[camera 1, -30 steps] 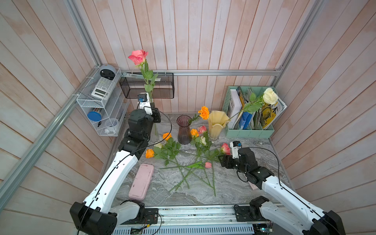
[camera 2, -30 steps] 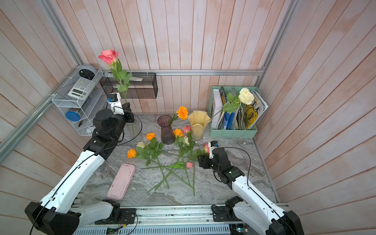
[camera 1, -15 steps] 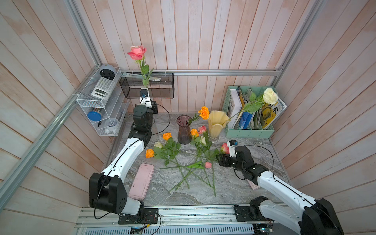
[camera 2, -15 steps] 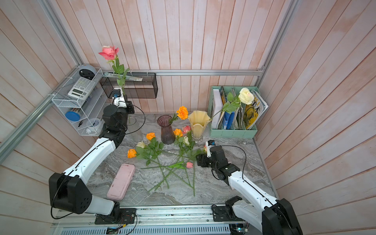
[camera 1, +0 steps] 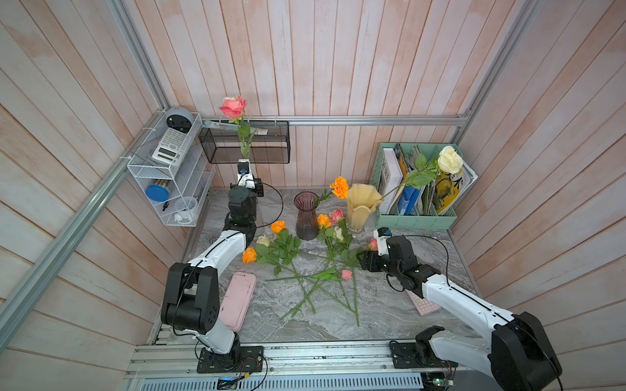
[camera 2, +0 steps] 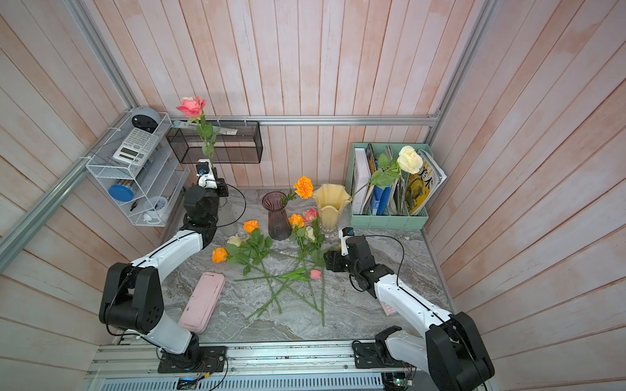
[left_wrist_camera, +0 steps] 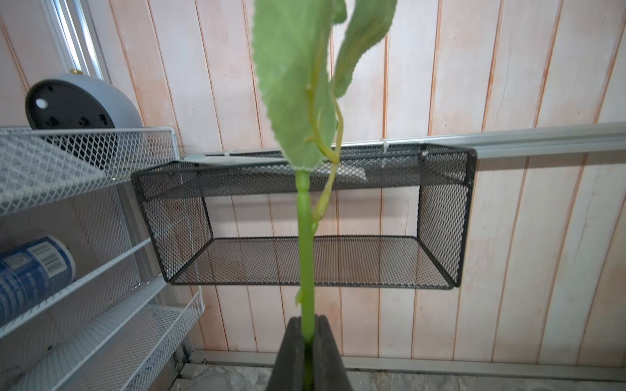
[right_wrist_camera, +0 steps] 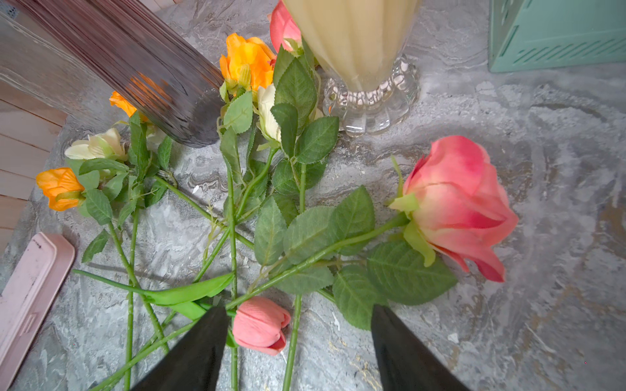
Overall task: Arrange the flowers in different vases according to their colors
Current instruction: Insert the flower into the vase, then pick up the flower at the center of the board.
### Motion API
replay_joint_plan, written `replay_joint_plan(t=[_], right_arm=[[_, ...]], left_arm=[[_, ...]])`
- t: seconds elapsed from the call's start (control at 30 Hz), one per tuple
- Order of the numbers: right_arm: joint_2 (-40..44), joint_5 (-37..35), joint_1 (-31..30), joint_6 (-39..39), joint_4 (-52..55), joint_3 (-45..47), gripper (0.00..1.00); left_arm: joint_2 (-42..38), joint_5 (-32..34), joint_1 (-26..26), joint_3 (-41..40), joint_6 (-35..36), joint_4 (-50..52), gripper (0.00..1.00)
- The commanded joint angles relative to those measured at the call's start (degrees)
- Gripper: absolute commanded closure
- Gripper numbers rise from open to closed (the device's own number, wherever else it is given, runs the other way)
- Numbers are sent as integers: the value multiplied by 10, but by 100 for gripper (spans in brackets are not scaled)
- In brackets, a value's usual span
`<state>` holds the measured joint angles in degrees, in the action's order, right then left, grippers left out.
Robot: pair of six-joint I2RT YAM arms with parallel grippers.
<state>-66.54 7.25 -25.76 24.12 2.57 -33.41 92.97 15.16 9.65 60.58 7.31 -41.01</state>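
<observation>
The flowers (camera 1: 284,248) are mostly lying heaped on the surface (camera 1: 372,315). One orange flower (camera 1: 339,187) is sitting in the purple vase (camera 1: 306,216), one cream rose (camera 1: 449,159) in the yellow vase (camera 1: 362,206). The left fingers (left_wrist_camera: 291,355) are pinching a pink rose (camera 1: 233,106) near the far left corner; the right fingers (right_wrist_camera: 189,352) are hanging spread over the heap.

No word or number can be read for certain. A yellow magazine (camera 2: 420,184) in the mint-green file holder (camera 2: 386,220) bears large black brush characters, too unclear to name. A blue can (left_wrist_camera: 30,274) on the white wire shelf (left_wrist_camera: 101,264) carries a barcode on a white label, its digits blurred. The calculator (camera 1: 171,149) shows printed keys too small to read, and so is the print on a paper strip (camera 2: 230,131) in the black mesh basket (camera 2: 250,149).
</observation>
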Motion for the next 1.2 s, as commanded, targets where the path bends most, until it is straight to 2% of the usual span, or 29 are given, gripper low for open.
replay_joint_plan(t=[0.0, 0.17, 0.2, 0.23, 0.3, 0.37, 0.5, 0.67, 0.73, 0.87, 0.9, 1.0, 1.1, 1.17], right_arm=[[0, 13, 2, -7, -6, -15, 27], [17, 10, 2, -9, 2, -13, 27], [21, 13, 2, -7, 3, -12, 27], [24, 15, 2, -7, 2, -11, 27], [32, 19, 2, -6, 1, -7, 27], [40, 22, 3, -5, 4, -6, 27], [61, 19, 2, -5, 13, -3, 27], [85, 21, 2, 2, 16, 6, 27], [94, 22, 2, 4, 15, 11, 27], [105, 24, 2, 7, 24, 18, 27], [107, 22, 2, 10, 30, 17, 26], [106, 13, 3, 19, 69, 10, 27], [108, 3, 2, 25, 109, 14, 27], [110, -13, 2, 31, 135, 19, 27]], left_arm=[[18, 12, -2, -45, 0, -91, 100], [8, 6, 0, -84, -14, -99, 100], [7, 7, 1, -92, -16, -101, 97], [7, 9, 3, -98, -14, -101, 88], [4, 22, 8, -109, -11, -97, 56], [-4, 32, 11, -114, -17, -80, 28], [-38, 33, 19, -115, -16, -28, 14], [-105, 66, 49, -123, 2, 30, 7], [-144, 82, 70, -119, -2, 86, 6], [-223, 155, 158, -123, 1, 190, 2], [-240, 193, 187, -126, -4, 212, 1], [-285, 232, 256, -129, -51, 304, 1], [-318, 223, 326, -146, -104, 372, 1], [-322, 166, 364, -161, -124, 397, 1]])
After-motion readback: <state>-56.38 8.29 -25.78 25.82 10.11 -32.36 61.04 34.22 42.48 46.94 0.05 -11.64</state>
